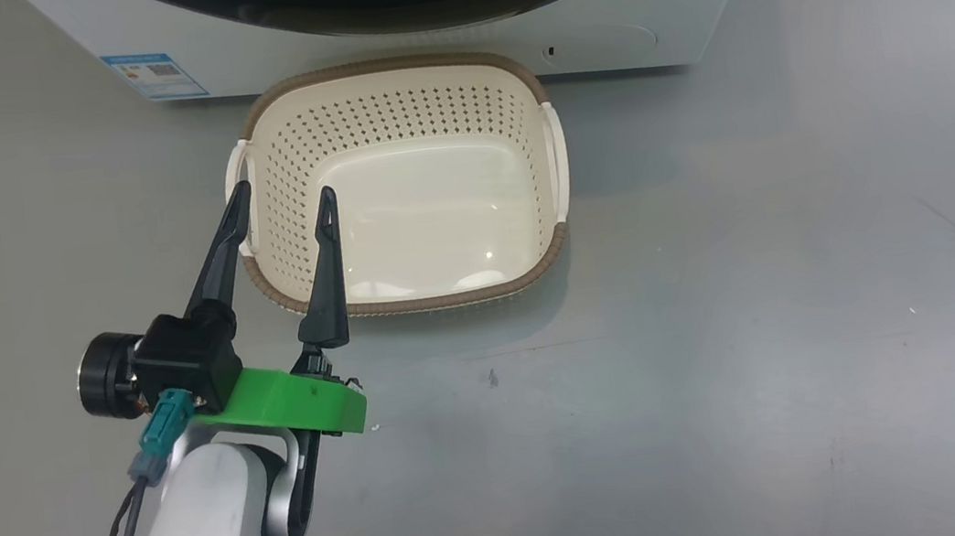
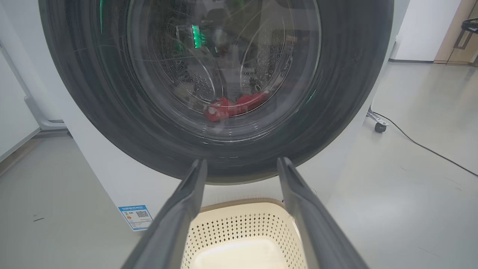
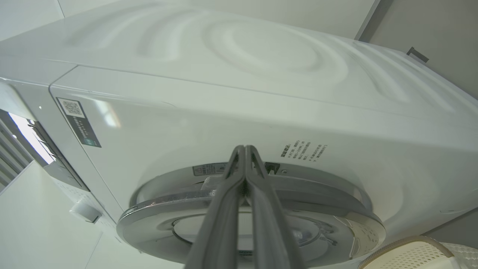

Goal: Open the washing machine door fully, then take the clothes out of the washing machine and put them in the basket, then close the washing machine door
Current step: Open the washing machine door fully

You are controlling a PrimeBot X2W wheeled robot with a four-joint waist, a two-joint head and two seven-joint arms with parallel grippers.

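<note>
Basket (image 1: 444,295) is set below the washing machine door (image 2: 93,93), seemingly for short drops; the left gripper (image 1: 284,192) is held wide and empty, the right gripper (image 3: 244,148) pressed closed near the door's rim.

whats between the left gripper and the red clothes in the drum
The washing machine door: in the left wrist view the clothes show through its glass, beyond the open left gripper.

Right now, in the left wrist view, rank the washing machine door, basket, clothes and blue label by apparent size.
1. washing machine door, by far.
2. basket, cut off at the bottom edge.
3. clothes, seen deep through the door.
4. blue label, slightly smaller; depth makes this pair unsure.
</note>
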